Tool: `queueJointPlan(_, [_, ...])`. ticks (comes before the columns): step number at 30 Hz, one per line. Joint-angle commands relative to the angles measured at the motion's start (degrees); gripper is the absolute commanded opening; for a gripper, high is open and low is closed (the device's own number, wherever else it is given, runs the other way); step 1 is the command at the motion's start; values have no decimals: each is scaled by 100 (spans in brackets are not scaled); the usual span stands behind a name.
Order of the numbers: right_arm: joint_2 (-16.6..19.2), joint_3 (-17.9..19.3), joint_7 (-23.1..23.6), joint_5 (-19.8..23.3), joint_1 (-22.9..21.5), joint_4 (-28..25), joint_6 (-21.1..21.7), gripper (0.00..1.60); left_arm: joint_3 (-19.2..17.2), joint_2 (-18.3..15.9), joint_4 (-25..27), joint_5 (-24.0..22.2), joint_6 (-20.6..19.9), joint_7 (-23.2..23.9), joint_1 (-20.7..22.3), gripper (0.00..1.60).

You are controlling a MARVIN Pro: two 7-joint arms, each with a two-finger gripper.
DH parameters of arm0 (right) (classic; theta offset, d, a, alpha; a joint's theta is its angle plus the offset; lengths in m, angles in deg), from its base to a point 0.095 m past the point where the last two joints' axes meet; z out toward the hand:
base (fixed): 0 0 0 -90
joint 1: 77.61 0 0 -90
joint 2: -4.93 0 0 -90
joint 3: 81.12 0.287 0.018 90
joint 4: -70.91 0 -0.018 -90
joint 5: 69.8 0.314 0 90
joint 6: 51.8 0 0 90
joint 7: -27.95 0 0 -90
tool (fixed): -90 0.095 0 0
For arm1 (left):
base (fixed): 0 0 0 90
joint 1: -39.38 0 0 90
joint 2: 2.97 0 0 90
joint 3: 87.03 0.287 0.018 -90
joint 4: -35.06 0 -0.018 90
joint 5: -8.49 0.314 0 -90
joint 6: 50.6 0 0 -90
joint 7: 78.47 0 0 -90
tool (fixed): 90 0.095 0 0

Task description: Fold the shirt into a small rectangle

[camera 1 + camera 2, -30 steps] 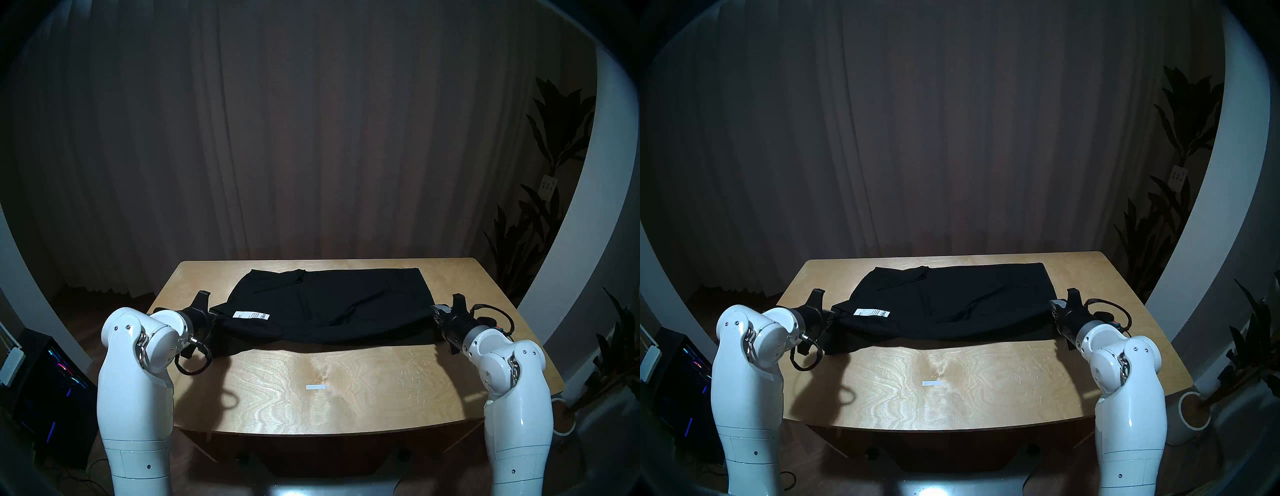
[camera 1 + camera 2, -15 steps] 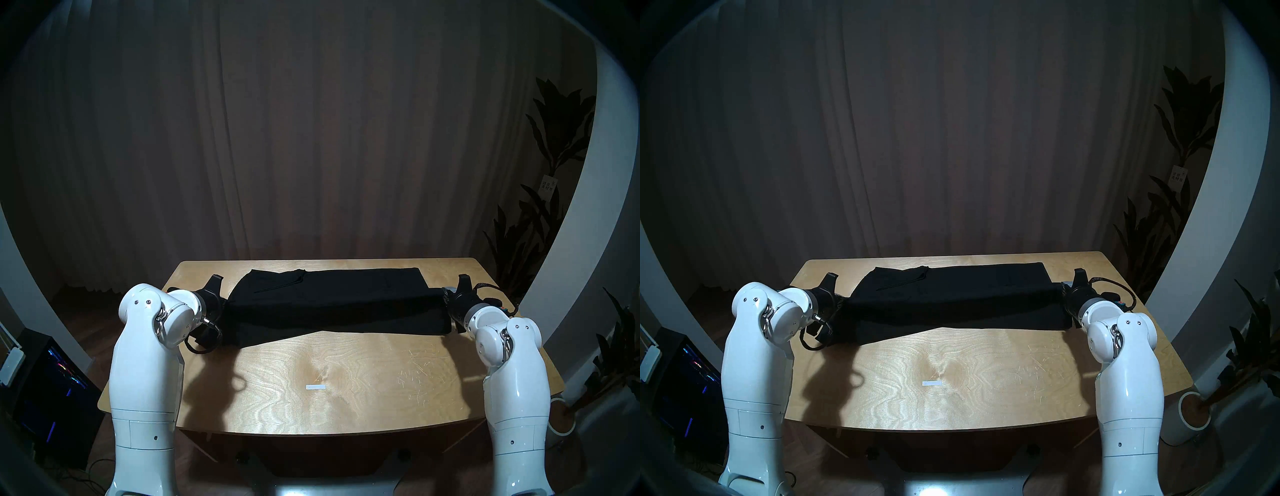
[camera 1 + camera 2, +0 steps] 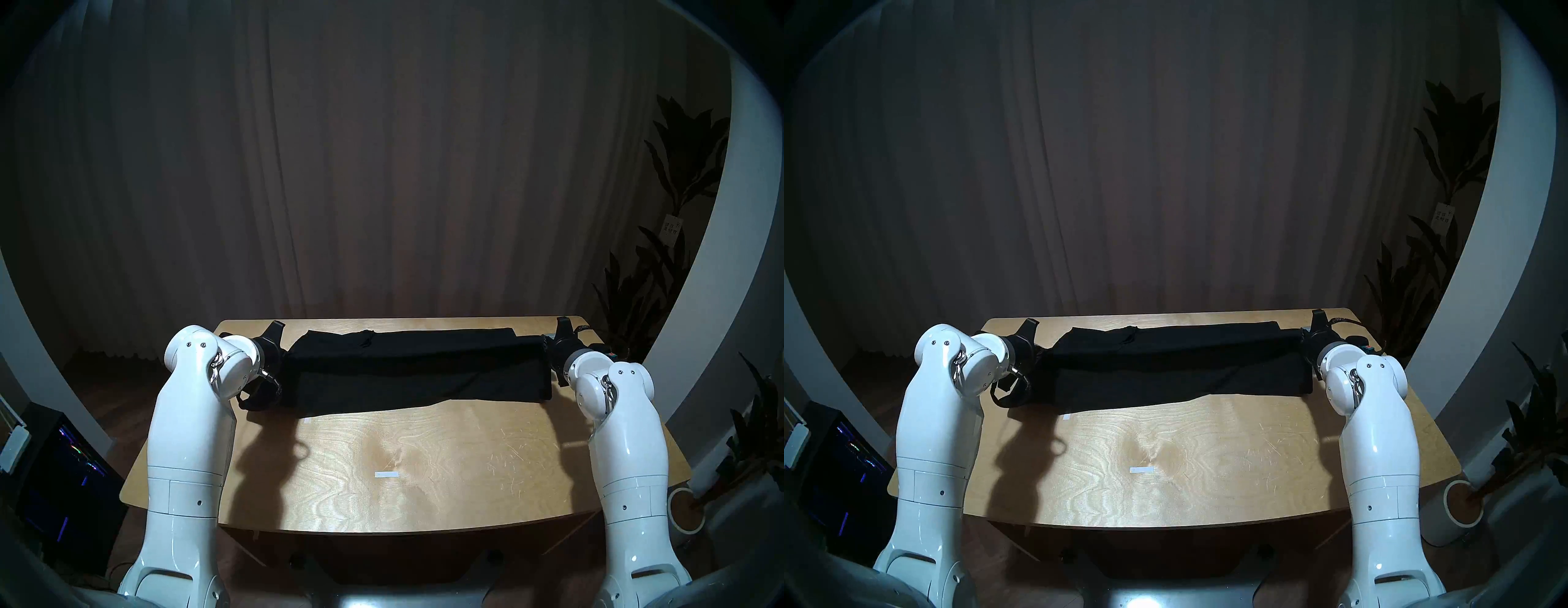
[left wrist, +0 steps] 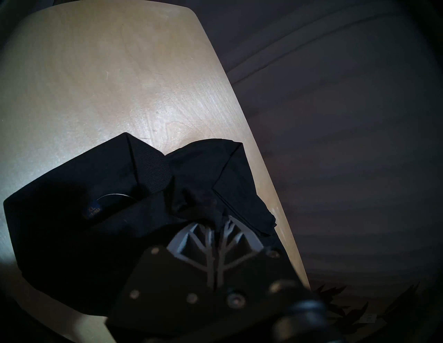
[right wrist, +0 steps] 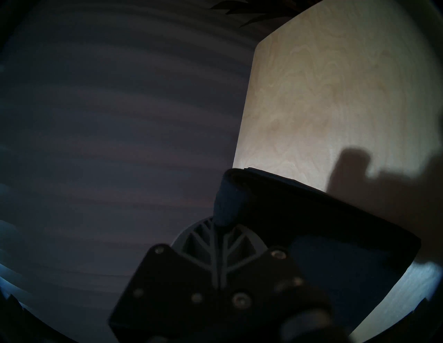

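1. The shirt [image 3: 407,369] lay across the far half of the table [image 3: 424,467] as a long black band running left to right, its far edge close to the table's far edge.
2. A raised fold of the cloth stretched between the two grippers, standing above the layer that rested on the wood; the near edge of that lower layer ran unevenly, dipping closer to the robot on the left.
3. In the left wrist view the shirt [image 4: 119,203] showed bunched layers and a ribbed strip of fabric, with cloth drawn in between the fingers.
4. The left gripper [image 3: 283,354] was closed, pinching the shirt's left end; its fingers [image 4: 203,242] stood pressed together on the fabric.
5. The right gripper [image 3: 543,342] was likewise clamped on the shirt's right end, with a rolled lump of cloth [image 5: 227,203] caught just past the fingertips near the table's far right corner.
6. A small white tape strip [image 3: 387,474] lay on the bare wood near the middle of the table, well apart from the shirt.
7. A second, smaller white strip [image 3: 307,420] lay just beside the shirt's near left edge.
8. Dark curtains [image 3: 382,170] hung behind the table, and a leafy plant [image 3: 679,212] stood at the right.
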Motion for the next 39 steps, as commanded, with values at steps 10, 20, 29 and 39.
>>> queueJointPlan(10, [317, -383, -104, -387, -1188, 663, -154, 0, 305, -94, -1048, 285, 149, 244, 1125, 0])
queueJointPlan(20, [211, -692, -408, -553, -1621, 1272, -238, 0, 515, -43, -1581, 422, 243, 292, 1555, 0])
queueJointPlan(29, [214, -848, -661, -655, -1996, 1727, -315, 0, 718, -19, -2008, 574, 321, 345, 1918, 0])
queueJointPlan(39, [167, -1005, -889, -722, -2352, 2130, -400, 0, 935, 4, -2536, 751, 404, 393, 2389, 0])
